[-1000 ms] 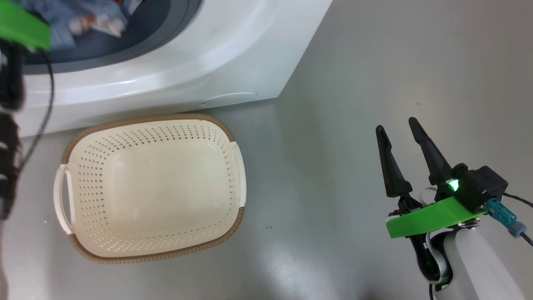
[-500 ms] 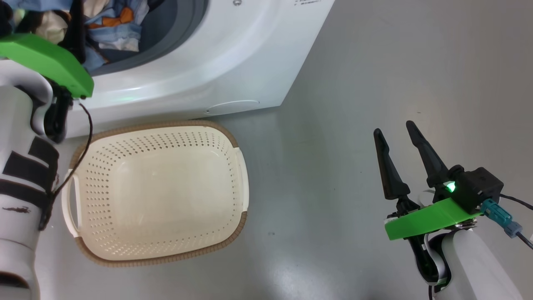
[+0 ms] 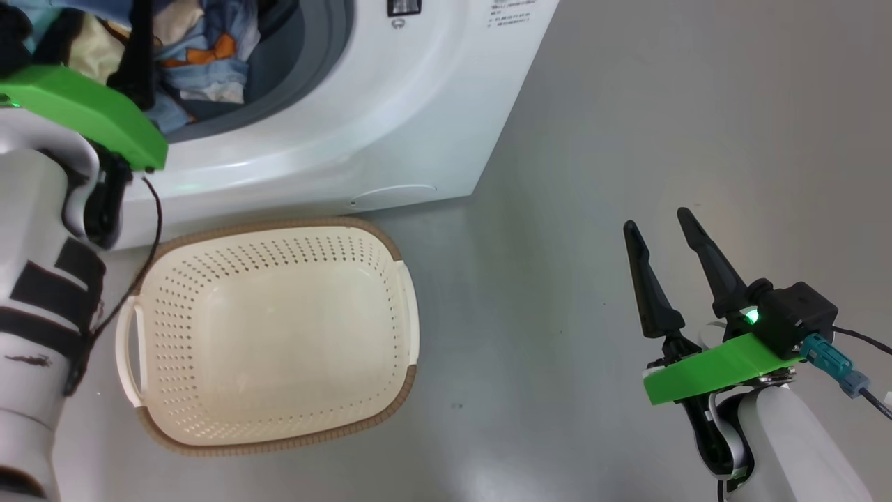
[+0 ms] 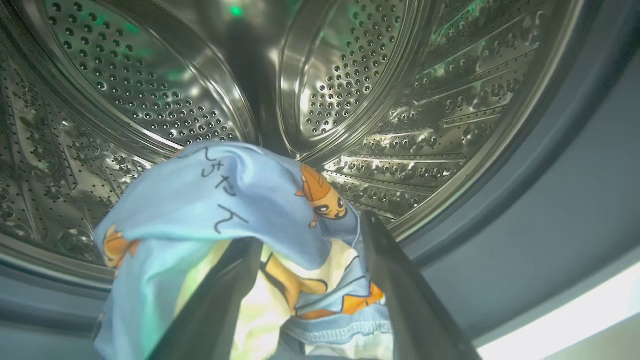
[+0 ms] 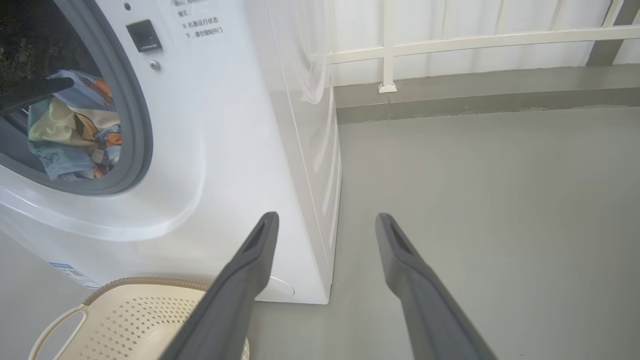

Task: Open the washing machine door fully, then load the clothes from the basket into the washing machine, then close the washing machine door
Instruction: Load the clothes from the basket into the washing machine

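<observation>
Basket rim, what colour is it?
The rim is brown with a woven look; the head view shows it best.

White forearm [image 3: 794, 446], green wrist bracket [image 3: 704, 369], black-fingered right claw [image 3: 656, 218]

Grey floor [image 3: 627, 104], white railing [image 5: 475, 42]

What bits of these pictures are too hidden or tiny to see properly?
Left wrist view: the clothes bunch together and run off the bottom edge, partly behind the left pincer; how many pieces is unclear.
Head view: the print on the washing machine is too small to read.
Right wrist view: the basket is cut by the bottom edge and partly behind the right pincer.
</observation>
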